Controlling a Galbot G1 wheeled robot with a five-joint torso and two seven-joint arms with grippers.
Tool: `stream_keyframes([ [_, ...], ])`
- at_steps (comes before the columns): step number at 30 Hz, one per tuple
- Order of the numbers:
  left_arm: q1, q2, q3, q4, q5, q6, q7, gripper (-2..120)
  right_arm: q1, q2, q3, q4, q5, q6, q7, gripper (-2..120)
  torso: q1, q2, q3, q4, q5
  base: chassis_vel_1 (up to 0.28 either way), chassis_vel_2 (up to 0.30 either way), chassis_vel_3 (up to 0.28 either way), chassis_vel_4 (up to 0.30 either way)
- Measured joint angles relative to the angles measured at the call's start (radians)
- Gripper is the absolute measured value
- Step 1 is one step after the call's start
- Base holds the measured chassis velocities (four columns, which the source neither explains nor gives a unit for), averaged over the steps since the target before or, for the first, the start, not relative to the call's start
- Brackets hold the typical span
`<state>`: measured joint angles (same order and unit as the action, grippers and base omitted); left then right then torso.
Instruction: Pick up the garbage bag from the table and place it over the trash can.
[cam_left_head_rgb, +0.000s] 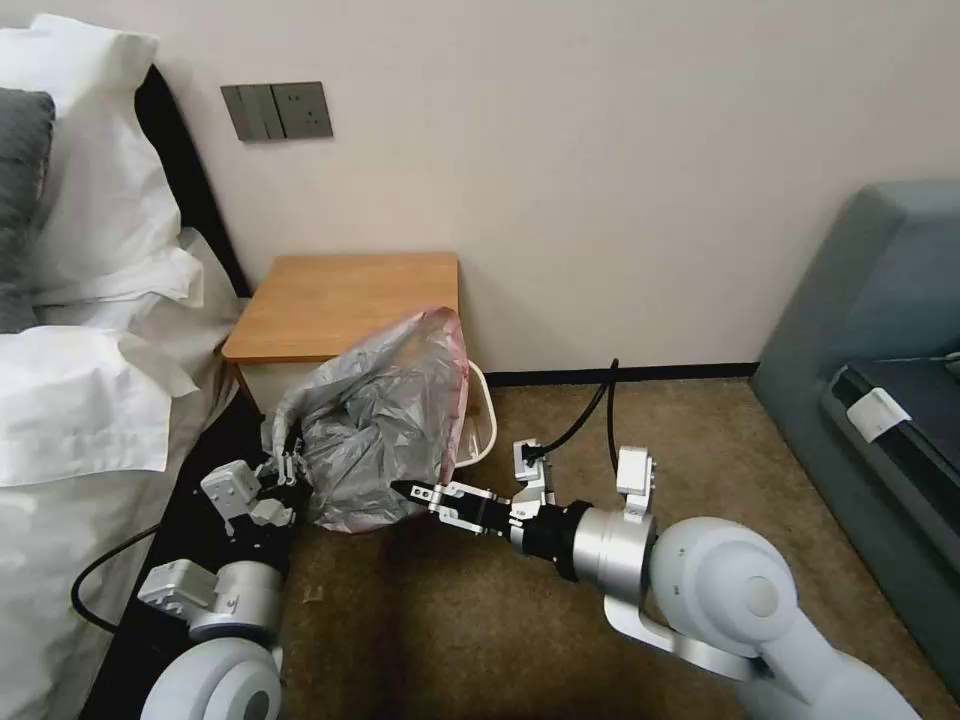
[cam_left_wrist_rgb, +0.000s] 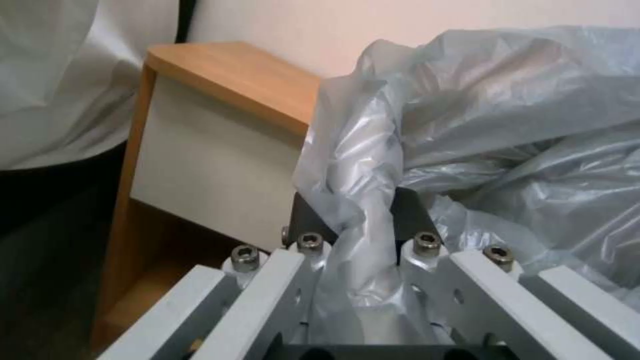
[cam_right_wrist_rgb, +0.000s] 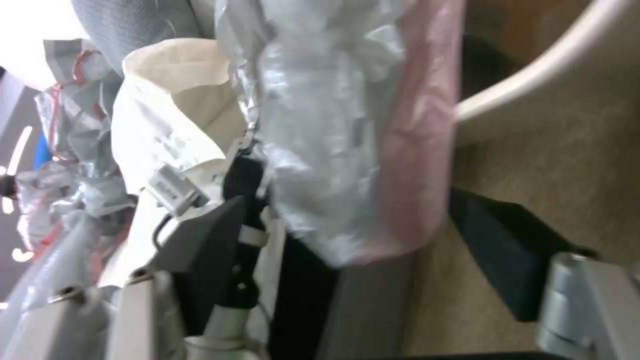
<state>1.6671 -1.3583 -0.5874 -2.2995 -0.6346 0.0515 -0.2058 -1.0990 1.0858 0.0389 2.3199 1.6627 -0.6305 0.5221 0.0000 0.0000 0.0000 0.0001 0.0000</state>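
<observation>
Grey crinkly garbage bag (cam_left_head_rgb: 385, 420) is hanging over the trash can (cam_left_head_rgb: 482, 420) beside the table (cam_left_head_rgb: 345, 300), the left gripper (cam_left_head_rgb: 283, 462) pinching one side, the right gripper (cam_left_head_rgb: 425, 492) spread wide around its pinkish rim

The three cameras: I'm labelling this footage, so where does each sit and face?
Head view: high, facing down at the garbage bag over the trash can; both arms show.
Left wrist view: behind the left tool, facing bag and table.
Right wrist view: behind the right tool, facing the bag's pink rim.
All share the bag.
</observation>
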Motion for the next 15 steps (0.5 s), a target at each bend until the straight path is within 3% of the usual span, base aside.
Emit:
stream_keyframes([
  [11,0.001,0.003,-0.002,-0.01,-0.051,0.031,-0.026,8,-0.002,-0.021,0.007,0.03,-0.036,0.004,-0.017,32,0.0,0.0,0.0,-0.0001,0.0,0.0,0.0,0.0,0.0],
  [13,0.001,0.003,-0.002,-0.01,-0.051,0.031,-0.026,8,-0.002,-0.021,0.007,0.03,-0.036,0.004,-0.017,32,0.0,0.0,0.0,-0.0001,0.0,0.0,0.0,0.0,0.0],
  [15,-0.002,0.001,-0.003,-0.005,-0.057,0.033,-0.044,8,-0.01,-0.027,0.013,0.042,-0.045,0.007,-0.021,18,0.0,0.0,0.0,-0.0001,0.0001,0.0,0.0,0.0,0.0],
])
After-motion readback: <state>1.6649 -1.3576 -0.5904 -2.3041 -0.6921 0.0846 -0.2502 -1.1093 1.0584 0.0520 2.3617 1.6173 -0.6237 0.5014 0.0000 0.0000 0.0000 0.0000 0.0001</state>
